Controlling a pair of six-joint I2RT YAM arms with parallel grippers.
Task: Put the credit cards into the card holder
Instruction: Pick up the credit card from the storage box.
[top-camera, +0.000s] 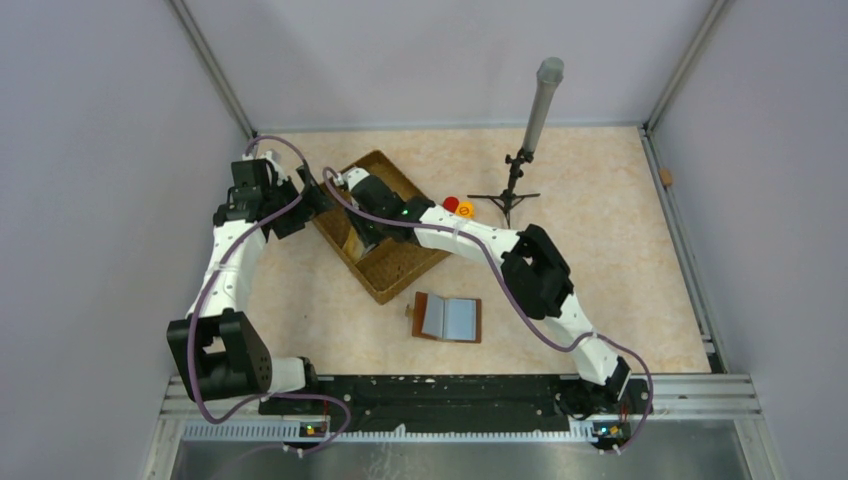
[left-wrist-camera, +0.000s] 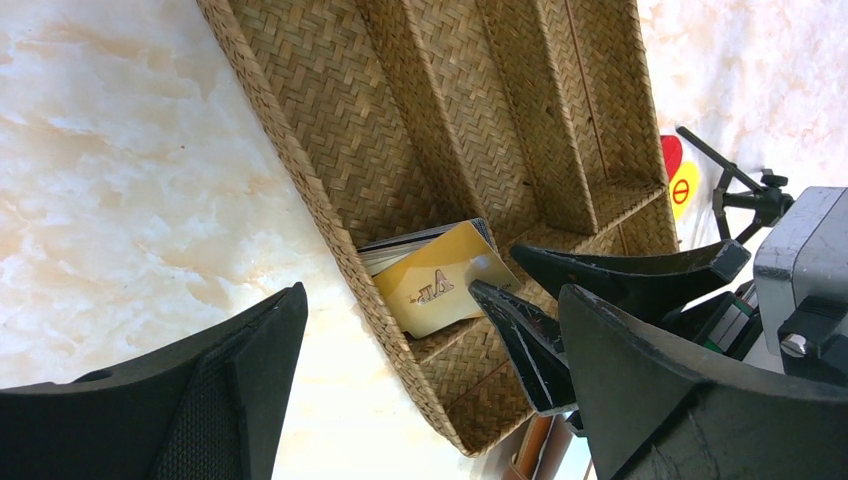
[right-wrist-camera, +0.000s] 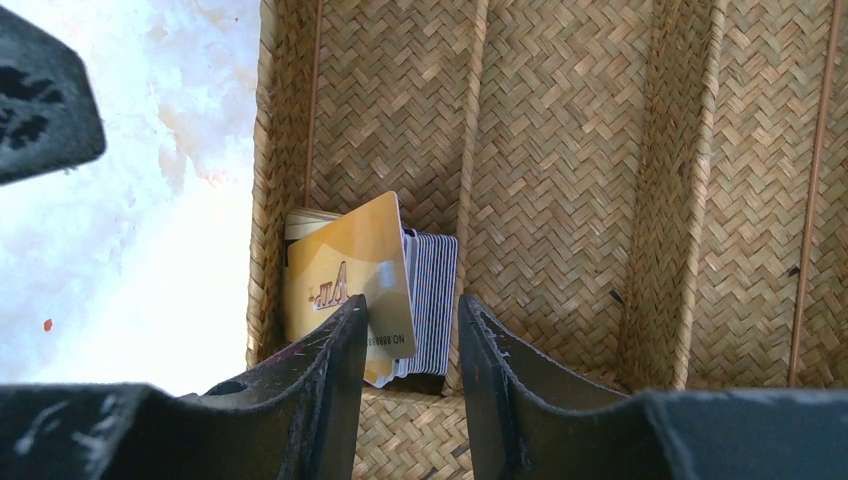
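— Black fingers (right-wrist-camera: 320, 390) of the right tool (right-wrist-camera: 412, 305) fill the bottom of its wrist view. They are parted, with nothing pinched between them.
— Where are the cards (right-wrist-camera: 432, 290)?
— Standing on edge in the corner pocket of the wicker tray (right-wrist-camera: 265, 150), with a yellow card (right-wrist-camera: 345, 270) leaning at the front. One finger looks to touch that yellow card, and the other sits by the divider (right-wrist-camera: 470, 150).
— And the wallet (top-camera: 448, 318)?
— Lying open on the counter (top-camera: 600, 250), just beside the tray.
— So the job now is the pick?
— I'd say so. Best to take only the front card: slip one finger behind it, close gently near its upper edge, and lift straight up so the pocket walls don't snag it.
— Left tool (left-wrist-camera: 432, 290)?
— Wide open and empty, hanging over the tray's edge. It could steady the wallet when a card goes in.
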